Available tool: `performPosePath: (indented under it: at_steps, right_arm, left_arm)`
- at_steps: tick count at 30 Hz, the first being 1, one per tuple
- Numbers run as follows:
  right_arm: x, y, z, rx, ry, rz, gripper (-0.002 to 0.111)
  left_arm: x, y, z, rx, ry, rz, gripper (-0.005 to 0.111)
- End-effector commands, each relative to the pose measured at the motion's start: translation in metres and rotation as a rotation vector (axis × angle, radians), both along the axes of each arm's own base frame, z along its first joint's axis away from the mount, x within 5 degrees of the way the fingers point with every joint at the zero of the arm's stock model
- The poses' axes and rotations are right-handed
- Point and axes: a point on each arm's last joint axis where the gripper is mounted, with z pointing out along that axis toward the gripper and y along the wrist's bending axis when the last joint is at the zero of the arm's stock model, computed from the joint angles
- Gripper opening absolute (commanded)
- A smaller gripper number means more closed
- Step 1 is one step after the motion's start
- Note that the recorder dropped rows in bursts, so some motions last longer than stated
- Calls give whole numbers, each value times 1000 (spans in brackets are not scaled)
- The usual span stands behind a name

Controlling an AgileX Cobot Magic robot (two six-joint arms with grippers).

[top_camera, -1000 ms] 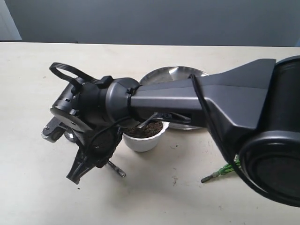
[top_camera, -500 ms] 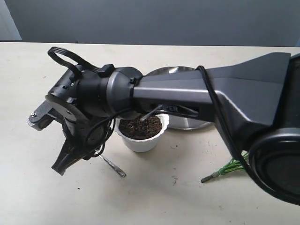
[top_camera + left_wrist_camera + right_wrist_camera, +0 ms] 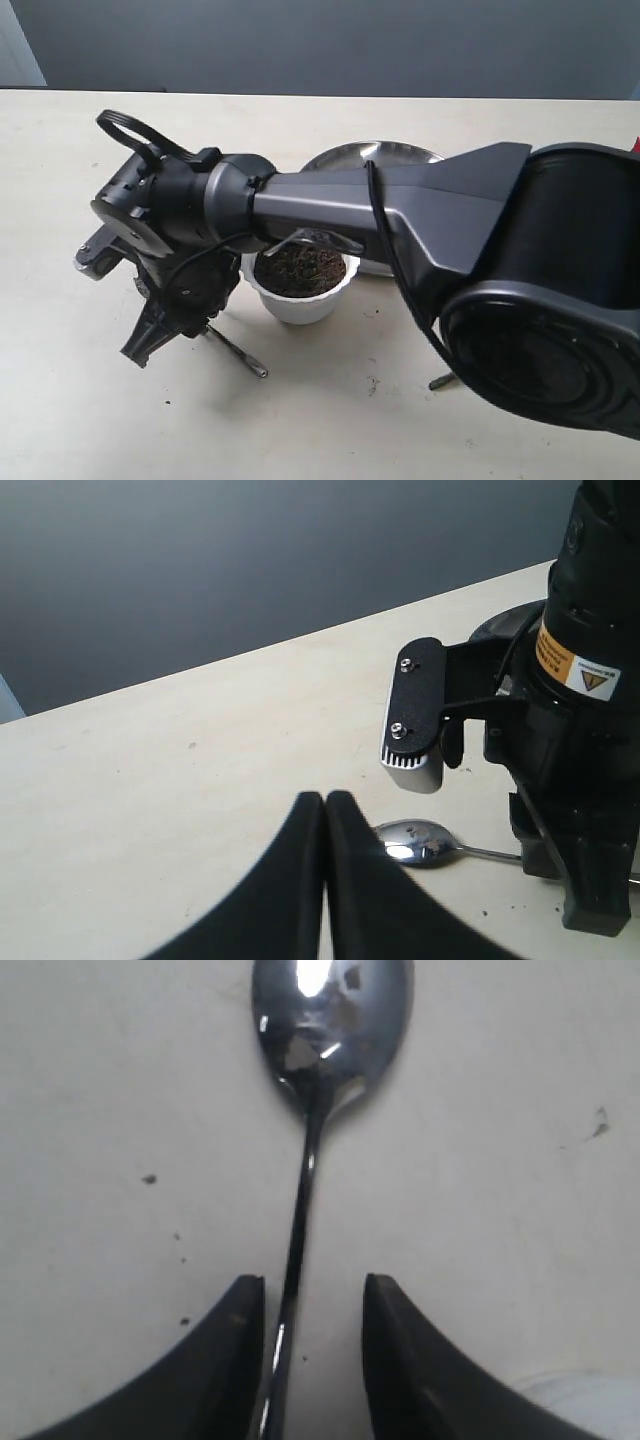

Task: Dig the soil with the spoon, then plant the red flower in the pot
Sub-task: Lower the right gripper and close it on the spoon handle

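Observation:
The spoon point(image 3: 330, 1020) lies flat on the table, bowl ahead of my right gripper point(image 3: 305, 1285). That gripper is open and straddles the thin handle, which runs close along one finger. In the exterior view the right gripper point(image 3: 150, 340) hangs left of the pot point(image 3: 300, 300), and the spoon's handle end point(image 3: 245, 360) shows beside it. Soil point(image 3: 300, 268) fills the pot. My left gripper point(image 3: 325, 798) is shut and empty, tips well short of the spoon bowl point(image 3: 420, 842). Of the red flower only a stem tip point(image 3: 438, 383) and a bit of bloom show; the rest is hidden behind the arm.
A round steel plate point(image 3: 375, 160) sits behind the pot, partly covered by the right arm point(image 3: 420, 210), which crosses the whole middle of the table. Soil crumbs point(image 3: 372, 385) dot the table in front of the pot. My left gripper does not show in the exterior view.
The right arm swung its gripper leftward, away from the pot, uncovering the soil, then settled over the spoon handle. The spoon and pot have not moved.

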Motion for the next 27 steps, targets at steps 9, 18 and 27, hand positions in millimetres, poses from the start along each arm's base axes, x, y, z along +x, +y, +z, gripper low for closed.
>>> performPosePath:
  at_steps: [9, 18, 27]
  right_arm:
    - [3, -2, -24, -55, 45, 26, 33]
    - [-6, -1, -34, -68, 119, 76, 0]
    - [-14, 2, -7, -41, 81, 102, 0]
  left_arm:
    - [0, -1, 2, -15, -13, -6, 0]
    - [0, -1, 2, -15, -13, -6, 0]
    - [0, -1, 2, -15, -13, -6, 0]
